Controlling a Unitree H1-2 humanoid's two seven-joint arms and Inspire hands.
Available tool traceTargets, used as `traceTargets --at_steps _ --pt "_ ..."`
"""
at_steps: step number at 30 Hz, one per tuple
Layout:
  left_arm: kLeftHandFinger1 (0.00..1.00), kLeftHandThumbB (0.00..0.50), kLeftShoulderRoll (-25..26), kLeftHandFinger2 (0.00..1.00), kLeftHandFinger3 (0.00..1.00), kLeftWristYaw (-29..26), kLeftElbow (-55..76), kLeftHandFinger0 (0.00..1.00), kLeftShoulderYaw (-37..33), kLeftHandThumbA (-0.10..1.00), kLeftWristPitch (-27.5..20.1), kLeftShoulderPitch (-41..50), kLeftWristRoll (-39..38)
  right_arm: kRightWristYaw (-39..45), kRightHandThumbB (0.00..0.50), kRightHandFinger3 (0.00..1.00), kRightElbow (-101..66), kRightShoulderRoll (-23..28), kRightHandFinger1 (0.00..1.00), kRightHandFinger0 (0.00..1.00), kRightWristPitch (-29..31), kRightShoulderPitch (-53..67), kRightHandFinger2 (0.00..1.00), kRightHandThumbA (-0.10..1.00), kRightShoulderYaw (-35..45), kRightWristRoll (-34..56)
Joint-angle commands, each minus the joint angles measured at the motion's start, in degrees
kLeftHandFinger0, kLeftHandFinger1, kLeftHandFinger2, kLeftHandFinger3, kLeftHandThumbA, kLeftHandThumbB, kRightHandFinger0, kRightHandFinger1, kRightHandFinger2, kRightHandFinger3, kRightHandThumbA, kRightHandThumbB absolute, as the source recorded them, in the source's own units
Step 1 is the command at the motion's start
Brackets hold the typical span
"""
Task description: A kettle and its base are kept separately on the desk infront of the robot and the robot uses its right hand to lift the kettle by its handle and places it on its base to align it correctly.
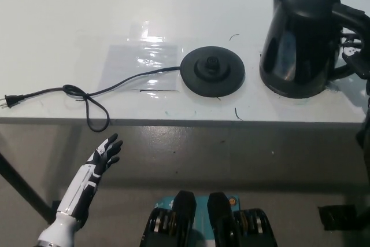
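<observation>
Worktop (69, 10) spans the upper part of the head view, its front edge running across the middle. Kettle (298, 39) stands upright at the worktop's right end, handle (350, 18) toward the right edge of view. Base (212, 72) lies flat to the kettle's left, near but apart from it. Cord (104, 89) runs left from the base along the front edge, loops, and ends in a plug (11, 100) at far left. Right hand (355, 53) sits at the handle, mostly out of view. Left hand (104, 154) hangs below the worktop edge, lower left.
</observation>
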State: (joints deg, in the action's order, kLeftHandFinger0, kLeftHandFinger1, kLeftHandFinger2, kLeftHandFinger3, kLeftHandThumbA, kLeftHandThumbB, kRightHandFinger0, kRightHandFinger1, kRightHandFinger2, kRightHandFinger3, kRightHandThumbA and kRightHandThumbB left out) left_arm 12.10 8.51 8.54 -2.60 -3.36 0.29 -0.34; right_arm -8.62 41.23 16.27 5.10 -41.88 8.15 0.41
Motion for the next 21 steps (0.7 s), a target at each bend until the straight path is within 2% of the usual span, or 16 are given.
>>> traceTargets --at_steps 1,2,4,8,13,17,19,21 --pt "1.00 0.120 1.3 1.00 1.00 1.5 0.6 1.00 0.6 1.00 -2.8 -1.1 -1.7 -2.5 0.205 0.79 2.1 1.2 0.43 0.07 -4.6 -3.1 0.82 -0.10 -1.1 -2.9" --pt "1.00 0.109 1.3 1.00 1.00 1.6 0.4 1.00 0.6 1.00 -3.3 -1.1 -1.7 -2.5 0.196 0.80 2.3 1.3 0.45 0.07 -4.4 -3.1 0.83 -0.10 -1.0 -2.8" --pt "1.00 0.121 1.3 1.00 1.00 1.6 0.2 1.00 0.6 1.00 -3.5 -1.3 -1.7 -3.6 0.193 0.81 2.1 1.4 0.48 0.09 -4.8 -3.1 0.83 -0.10 -1.0 -3.1" --pt "1.00 0.100 1.4 1.00 1.00 1.5 0.1 1.00 0.6 1.00 -3.7 -1.3 -1.4 -4.0 0.177 0.81 1.5 1.4 0.45 0.05 -4.6 -2.9 0.81 -0.10 -0.8 -2.9" --pt "1.00 0.104 1.2 1.00 1.00 1.7 0.1 1.00 0.6 1.00 -3.8 -1.2 -1.6 -4.7 0.171 0.82 -0.8 1.1 0.44 0.02 -4.7 -2.4 0.80 -0.10 -0.5 -2.5" --pt "1.00 0.101 1.3 1.00 1.00 1.8 0.3 1.00 0.5 1.00 -3.4 -1.2 -1.2 -5.3 0.158 0.83 -4.0 -0.3 0.38 0.00 0.2 -1.5 0.76 -0.10 0.8 -1.2" --pt "1.00 0.101 1.2 1.00 1.00 1.9 -0.2 1.00 0.5 1.00 -3.7 -1.4 -1.4 -5.4 0.166 0.79 -5.8 -1.4 0.35 0.00 2.8 -1.5 0.73 -0.10 2.2 0.7" --pt "1.00 0.101 1.2 1.00 1.00 1.8 -0.3 1.00 0.6 1.00 -3.7 -1.4 -1.4 -5.5 0.150 0.79 -7.6 -2.5 0.34 0.00 5.7 -1.8 0.72 -0.10 3.2 1.6"
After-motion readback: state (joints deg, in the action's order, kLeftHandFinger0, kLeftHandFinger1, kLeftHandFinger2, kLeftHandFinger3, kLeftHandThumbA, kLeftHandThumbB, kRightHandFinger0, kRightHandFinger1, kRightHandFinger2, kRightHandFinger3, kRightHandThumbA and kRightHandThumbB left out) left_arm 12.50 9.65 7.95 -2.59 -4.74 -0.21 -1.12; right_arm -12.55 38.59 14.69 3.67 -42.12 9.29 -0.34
